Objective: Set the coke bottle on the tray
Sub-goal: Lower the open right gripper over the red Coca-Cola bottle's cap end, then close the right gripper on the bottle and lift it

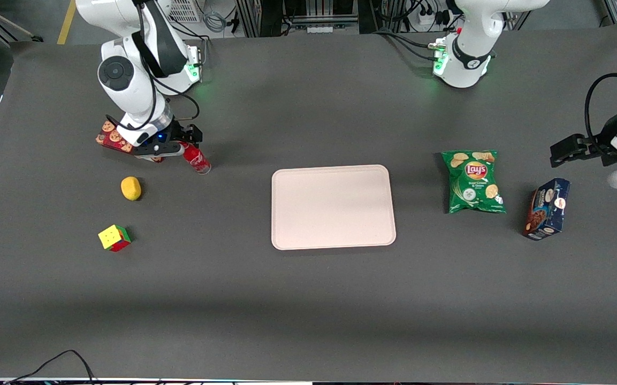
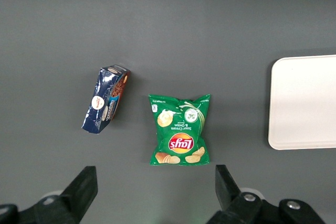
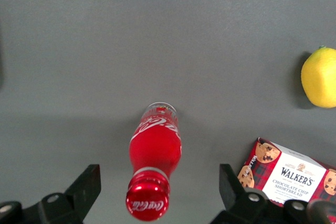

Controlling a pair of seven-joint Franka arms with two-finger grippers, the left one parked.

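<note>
Right wrist view, gripper (image 3: 157, 195) spread astride coke bottle (image 3: 155, 174), tray (image 1: 333, 206) well apart

right arm hovers well above the table, gripper (image 3: 157, 192) pointing down, fingers (image 3: 86, 182) spread wide

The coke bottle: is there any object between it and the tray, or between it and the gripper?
Nothing visible stands in either path. The gripper is open directly above the coke bottle, a finger on each side, with no object between them. From the coke bottle to the tray the front view shows only bare table; the lemon lies off that line.
</note>
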